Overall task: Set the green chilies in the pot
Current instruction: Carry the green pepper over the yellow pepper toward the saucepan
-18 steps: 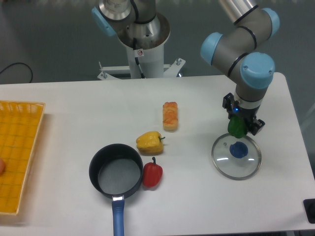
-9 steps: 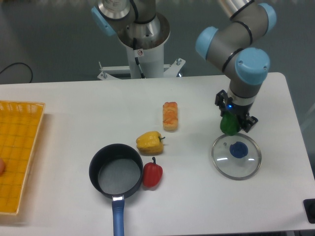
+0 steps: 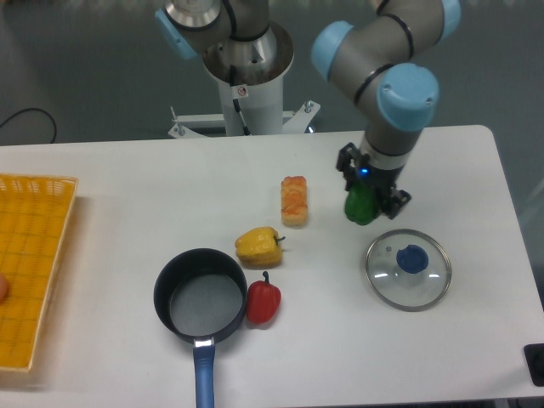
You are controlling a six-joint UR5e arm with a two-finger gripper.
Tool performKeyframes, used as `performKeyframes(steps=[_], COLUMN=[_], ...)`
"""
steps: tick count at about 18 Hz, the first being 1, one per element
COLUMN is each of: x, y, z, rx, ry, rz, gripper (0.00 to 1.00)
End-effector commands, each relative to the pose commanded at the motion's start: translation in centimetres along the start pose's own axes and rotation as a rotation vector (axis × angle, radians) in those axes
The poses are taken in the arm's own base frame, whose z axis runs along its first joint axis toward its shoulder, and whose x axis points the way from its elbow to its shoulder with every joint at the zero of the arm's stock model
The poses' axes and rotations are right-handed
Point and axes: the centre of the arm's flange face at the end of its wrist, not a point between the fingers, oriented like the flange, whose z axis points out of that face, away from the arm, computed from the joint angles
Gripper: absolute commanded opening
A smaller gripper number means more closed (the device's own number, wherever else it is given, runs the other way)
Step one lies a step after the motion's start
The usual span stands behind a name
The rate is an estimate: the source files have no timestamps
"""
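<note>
jaws are clamped on the green chilies (image 3: 360,206), one black jaw on each side of the shiny green toy. the gripper (image 3: 368,185) points down, right of the middle of the frame, and the green toy hangs under it, above the white desk (image 3: 127,195). a small blue light glows on the gripper. the grey and blue arm (image 3: 387,59) goes up from it to the top of the frame.

just below and to the right of the green toy lies the round glass lid (image 3: 408,269) with a blue knob, flat on the desk. to the left of the green toy lies an orange and white food toy (image 3: 294,201).

lower down, near the middle, sits the yellow pepper (image 3: 259,246). below it is the red pepper (image 3: 263,301), touching the right side of the pot (image 3: 200,300). the pot is in the lower left middle, well apart from the green toy, grey inside with nothing in it. its blue handle points to the bottom edge.

a yellow basket (image 3: 30,263) sits at the far left edge.
</note>
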Motion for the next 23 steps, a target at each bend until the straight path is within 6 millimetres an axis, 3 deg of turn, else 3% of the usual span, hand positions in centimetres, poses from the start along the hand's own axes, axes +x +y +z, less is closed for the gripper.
performKeyframes(steps=[7,12,23], x=[2.7,3.9,4.4], y=[-5.9,-8.8,-16.0], z=[-0.3,-0.2,2.8], rx=[0.02,0.021,0.001], ry=[-0.01,-0.021,-0.078], rz=[-0.029,-0.065,-0.145], gripper=[0.64,0.64,0.64])
